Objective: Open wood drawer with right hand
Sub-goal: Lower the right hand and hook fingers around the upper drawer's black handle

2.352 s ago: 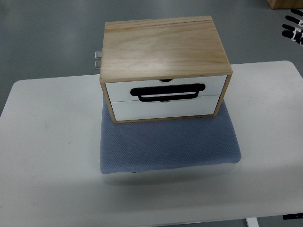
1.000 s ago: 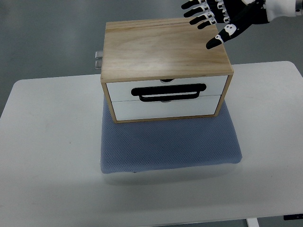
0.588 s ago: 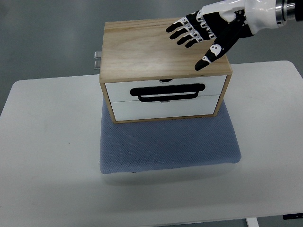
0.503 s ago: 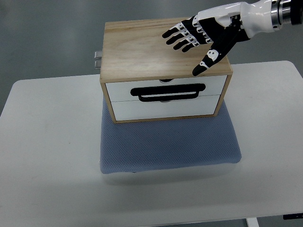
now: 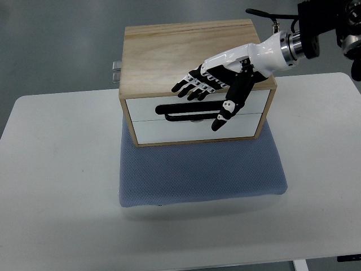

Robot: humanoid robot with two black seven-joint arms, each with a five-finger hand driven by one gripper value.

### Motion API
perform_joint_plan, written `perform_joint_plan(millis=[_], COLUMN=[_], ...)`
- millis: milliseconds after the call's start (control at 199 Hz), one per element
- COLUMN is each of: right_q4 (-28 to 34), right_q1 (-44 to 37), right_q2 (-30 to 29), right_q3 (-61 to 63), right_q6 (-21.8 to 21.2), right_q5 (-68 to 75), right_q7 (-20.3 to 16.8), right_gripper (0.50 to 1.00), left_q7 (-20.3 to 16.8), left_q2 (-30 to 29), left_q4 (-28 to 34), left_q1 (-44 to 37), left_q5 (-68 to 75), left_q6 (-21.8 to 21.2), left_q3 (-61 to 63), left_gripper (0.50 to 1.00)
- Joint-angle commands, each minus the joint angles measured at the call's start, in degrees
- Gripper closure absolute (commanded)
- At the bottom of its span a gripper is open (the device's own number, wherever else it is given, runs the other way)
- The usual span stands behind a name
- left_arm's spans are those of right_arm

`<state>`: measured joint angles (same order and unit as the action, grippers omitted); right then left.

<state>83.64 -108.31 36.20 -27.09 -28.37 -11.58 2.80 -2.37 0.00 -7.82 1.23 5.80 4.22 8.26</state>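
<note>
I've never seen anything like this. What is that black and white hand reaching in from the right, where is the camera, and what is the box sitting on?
That is the right hand of a humanoid robot; its arm comes in from the picture's right edge. There is only one camera, looking steeply down from the side the drawers face, so this is not the robot's own view. The left arm is out of view.

On the white table lies a blue-grey pad, and on the pad stands a wooden drawer box. Its front has two white drawers, and a black handle sits near the seam between them.

The hand's fingers are spread and it holds nothing. It sits over the box's front edge, above the handle, with the thumb pointing down across the drawer fronts. Both drawers look closed.
</note>
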Motion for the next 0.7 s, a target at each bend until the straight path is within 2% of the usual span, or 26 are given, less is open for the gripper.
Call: perform_joint_plan(millis=[0, 151, 693], right_q4=[-0.06, -0.06, -0.23], right_q1=[0.12, 0.82, 4.07], right_q2=[-1.74, -4.2, -4.64], right_q3=[-0.94, -2.17, -4.55], right_q6=[1.91, 7.53, 11.75], right_q5=[-0.02, -0.02, -0.28], right_q7=[-0.25, -0.43, -0.78], right_gripper=[0.548, 0.548, 0.548], left_q7=[0.0, 0.0, 0.0], left_q2=[0.0, 0.0, 0.0], left_q4=[-0.01, -0.01, -0.01], left_q1=[0.01, 0.01, 0.01], left_q5=[0.0, 0.0, 0.0], left_q6=[0.0, 0.0, 0.0], left_q3=[0.0, 0.0, 0.0], left_gripper=[0.5, 0.5, 0.5])
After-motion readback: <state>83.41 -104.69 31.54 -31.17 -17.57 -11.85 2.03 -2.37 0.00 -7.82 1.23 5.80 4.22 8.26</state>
